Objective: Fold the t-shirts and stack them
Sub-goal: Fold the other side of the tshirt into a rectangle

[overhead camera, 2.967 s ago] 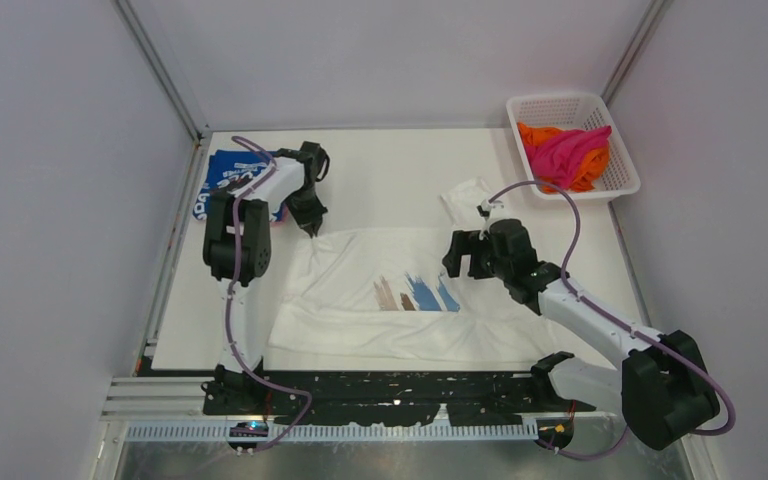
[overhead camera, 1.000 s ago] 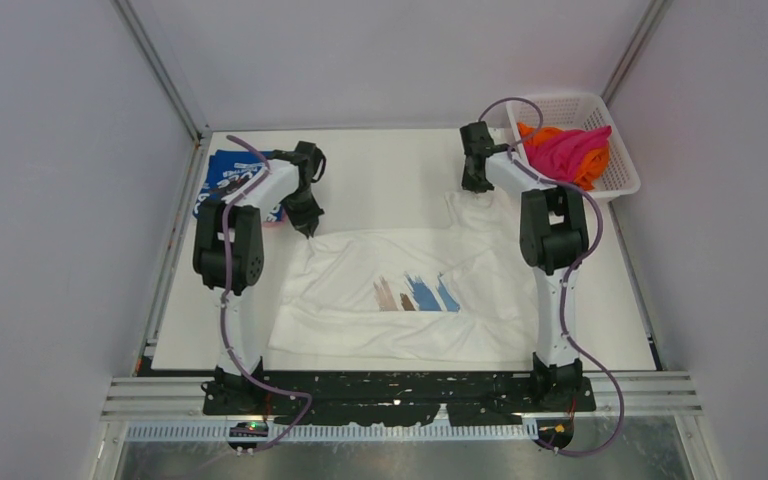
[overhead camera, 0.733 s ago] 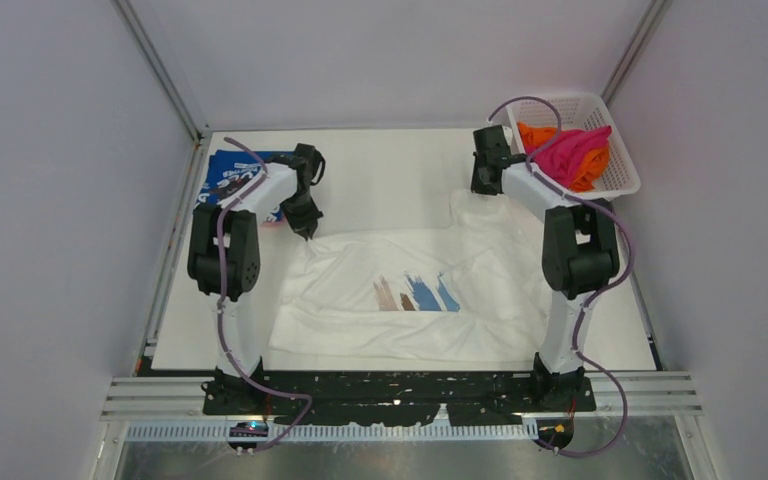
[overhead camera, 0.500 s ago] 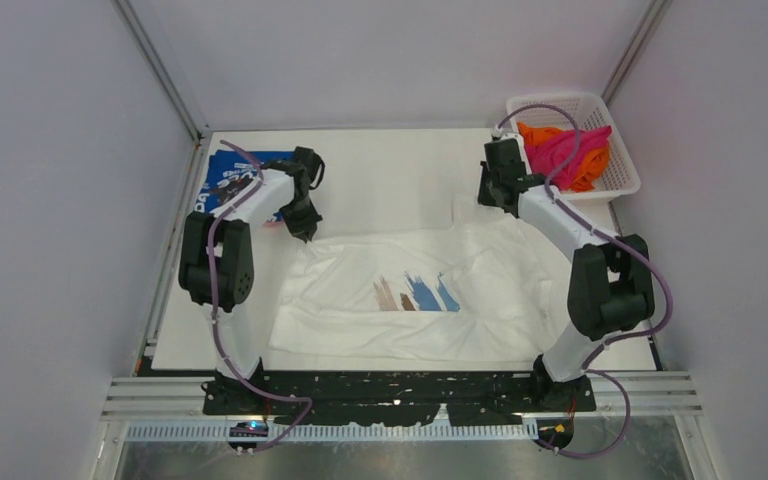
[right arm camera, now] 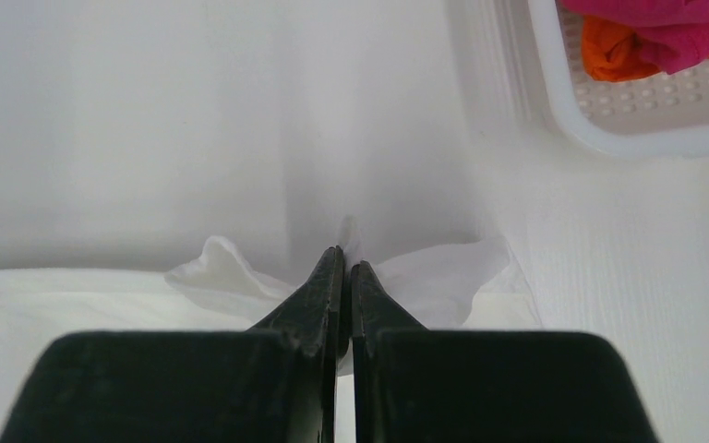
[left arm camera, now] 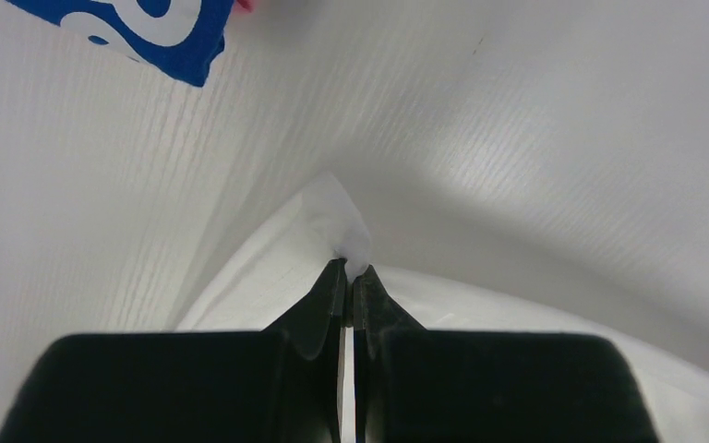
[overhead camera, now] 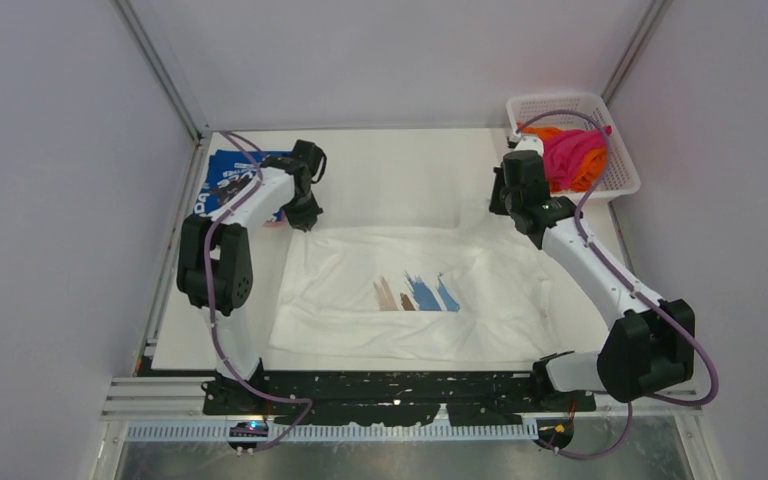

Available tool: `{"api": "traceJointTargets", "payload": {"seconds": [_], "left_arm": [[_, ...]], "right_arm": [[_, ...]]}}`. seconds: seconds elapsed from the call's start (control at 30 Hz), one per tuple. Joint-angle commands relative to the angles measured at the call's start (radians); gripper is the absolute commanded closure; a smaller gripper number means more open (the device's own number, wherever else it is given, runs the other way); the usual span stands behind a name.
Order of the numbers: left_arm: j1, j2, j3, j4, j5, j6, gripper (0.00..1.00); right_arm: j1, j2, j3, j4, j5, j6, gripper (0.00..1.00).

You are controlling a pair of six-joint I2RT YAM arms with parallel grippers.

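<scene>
White t-shirt (overhead camera: 410, 290) lay spread flat on the middle of the table (overhead camera: 400, 175), print side up, brown and blue strokes about centre. Long axis ran left to right, parallel to the near edge. Near hem sat close to the near edge; far edge was pulled fairly straight between the two hands. Could not tell which way the neck pointed.

Left hand (left arm camera: 347, 272) was at the shirt's far-left corner, jaws closed on a small pinch of white cloth. Left arm reached up the left side of the table, elbow raised near the left edge, wrist bent down toward the cloth.

Right hand (right arm camera: 343, 258) was at the shirt's far-right corner, jaws closed on a fold of the white cloth, just beside the basket (overhead camera: 560, 100). Right arm had its elbow low at the near-right corner, forearm stretched diagonally toward the far-right corner.

Blue t-shirt (overhead camera: 222, 180) lay folded at the far-left corner, white lettering up, a sliver of pink t-shirt (left arm camera: 245, 4) showing at its edge. Magenta t-shirt (overhead camera: 568, 150) was bunched over the orange t-shirt (overhead camera: 590, 175) in the basket at the far-right corner.
</scene>
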Motion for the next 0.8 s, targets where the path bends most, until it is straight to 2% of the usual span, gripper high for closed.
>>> {"api": "traceJointTargets", "payload": {"seconds": [0.0, 0.3, 0.53, 0.77], "left_arm": [[-0.003, -0.044, -0.041, 0.047, -0.019, -0.002, 1.0], [-0.053, -0.202, -0.26, 0.178, -0.061, -0.017, 1.0], [-0.116, -0.308, -0.387, 0.189, -0.168, -0.068, 1.0], [-0.175, -0.432, -0.525, 0.206, -0.212, -0.126, 1.0]], "right_arm": [[0.007, -0.09, -0.042, -0.019, 0.005, -0.015, 0.95], [0.096, -0.256, -0.145, -0.124, -0.009, -0.004, 0.95], [0.208, -0.36, -0.201, -0.242, 0.052, 0.023, 0.95], [0.243, -0.477, -0.259, -0.341, 0.044, 0.045, 0.95]]}}
